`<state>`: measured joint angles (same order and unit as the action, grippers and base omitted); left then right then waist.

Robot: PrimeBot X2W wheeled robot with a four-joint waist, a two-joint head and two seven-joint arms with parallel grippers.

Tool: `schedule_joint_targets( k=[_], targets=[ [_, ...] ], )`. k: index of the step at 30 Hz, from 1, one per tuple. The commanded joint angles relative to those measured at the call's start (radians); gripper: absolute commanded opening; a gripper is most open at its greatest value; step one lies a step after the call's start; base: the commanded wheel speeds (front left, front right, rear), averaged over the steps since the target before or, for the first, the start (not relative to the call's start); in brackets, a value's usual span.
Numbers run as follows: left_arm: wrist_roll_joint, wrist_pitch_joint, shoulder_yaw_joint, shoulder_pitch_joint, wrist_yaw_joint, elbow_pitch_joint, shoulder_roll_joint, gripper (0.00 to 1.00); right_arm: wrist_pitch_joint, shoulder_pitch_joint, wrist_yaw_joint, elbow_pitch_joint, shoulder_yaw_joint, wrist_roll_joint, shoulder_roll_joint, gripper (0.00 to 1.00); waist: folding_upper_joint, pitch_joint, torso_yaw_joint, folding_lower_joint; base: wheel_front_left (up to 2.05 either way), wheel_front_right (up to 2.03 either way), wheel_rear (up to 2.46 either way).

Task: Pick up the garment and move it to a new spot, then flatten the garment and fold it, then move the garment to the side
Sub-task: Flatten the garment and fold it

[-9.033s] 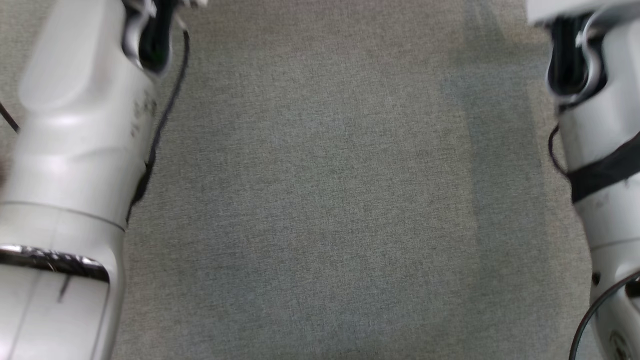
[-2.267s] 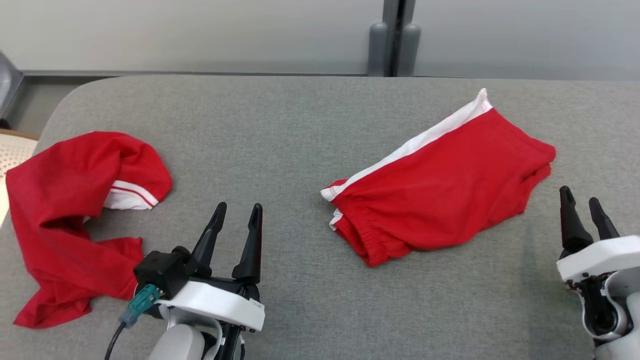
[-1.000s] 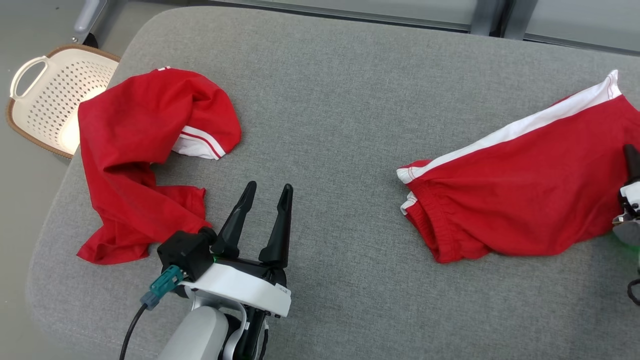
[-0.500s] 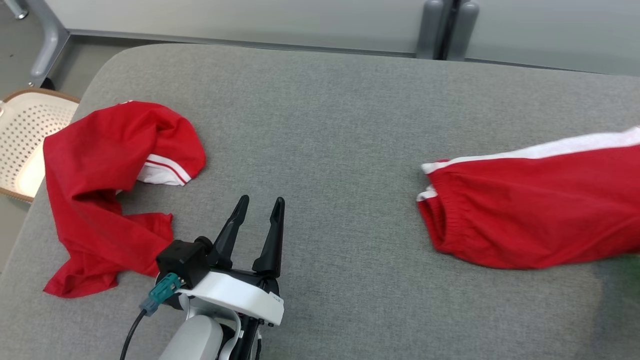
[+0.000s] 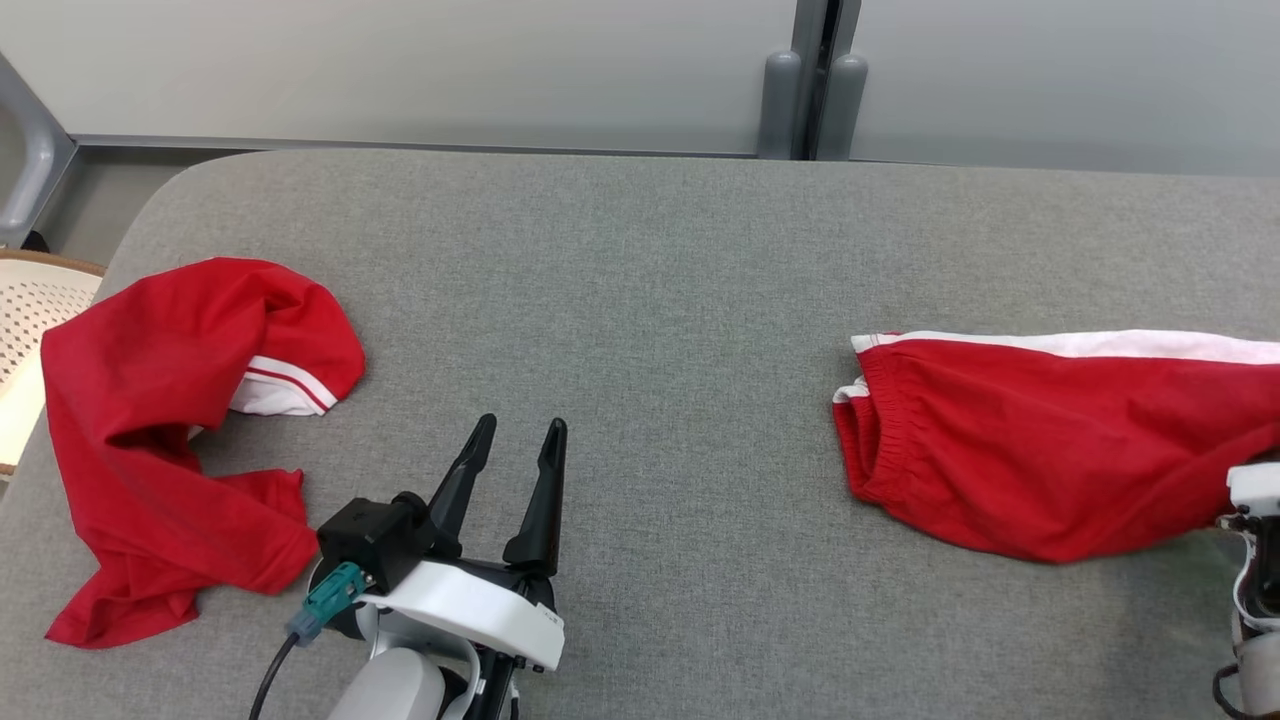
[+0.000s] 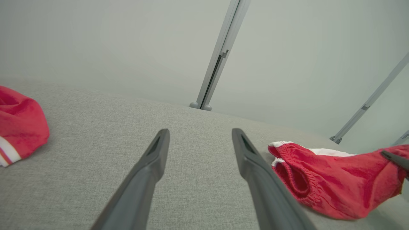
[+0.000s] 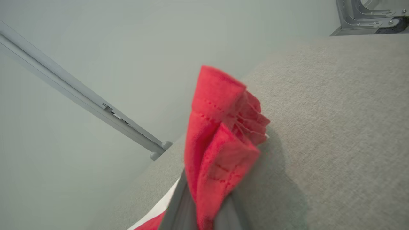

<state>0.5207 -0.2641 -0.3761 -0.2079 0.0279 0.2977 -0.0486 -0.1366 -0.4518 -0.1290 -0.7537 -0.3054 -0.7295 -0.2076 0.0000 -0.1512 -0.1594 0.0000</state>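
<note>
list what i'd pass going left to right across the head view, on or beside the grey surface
perforated basket -> crumpled red shirt -> left tool, open over bare fabric -> red shorts

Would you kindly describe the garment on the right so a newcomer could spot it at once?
On the grey padded surface, look to the robot's right. There lie the red shorts, one end pinched in the right hand. Unlike the crumpled red shirt at left, they show an elastic waistband and white side stripe.
</note>
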Motion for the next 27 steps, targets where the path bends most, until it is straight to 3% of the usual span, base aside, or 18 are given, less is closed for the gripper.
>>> schedule_joint_targets(
  k=[1, 4, 7, 16, 27],
  targets=[
    [-0.007, 0.0, 0.0, 0.009, 0.005, 0.003, -0.004, 1.0, -0.011, -0.008, -0.003, 0.028, 0.024, -0.006, 0.002, 0.0, 0.0, 0.01, 0.0, 0.0, 0.0, 0.0, 0.0],
    [-0.008, 0.0, -0.003, 0.016, 0.006, 0.008, -0.004, 1.0, -0.015, 0.003, -0.003, 0.082, 0.092, -0.019, 0.012, 0.0, 0.0, 0.028, -0.009, 0.0, 0.0, 0.0, 0.0],
    [0.061, 0.0, 0.009, 0.028, 0.002, 0.003, -0.004, 1.0, -0.013, 0.028, -0.003, 0.141, 0.174, -0.039, 0.013, 0.0, 0.0, 0.044, -0.022, 0.0, 0.0, 0.0, 0.0],
    [0.08, 0.0, 0.014, 0.059, -0.003, 0.021, -0.004, 1.0, -0.015, 0.119, -0.003, 0.297, 0.497, -0.073, -0.025, 0.0, 0.0, 0.09, -0.062, 0.0, 0.0, 0.0, 0.0],
    [0.084, 0.0, 0.013, 0.076, -0.005, 0.017, -0.004, 1.0, 0.0, 0.125, -0.003, 0.265, 0.738, -0.067, -0.089, 0.0, 0.0, 0.102, -0.095, 0.0, 0.0, 0.0, 0.0]
  ],
)
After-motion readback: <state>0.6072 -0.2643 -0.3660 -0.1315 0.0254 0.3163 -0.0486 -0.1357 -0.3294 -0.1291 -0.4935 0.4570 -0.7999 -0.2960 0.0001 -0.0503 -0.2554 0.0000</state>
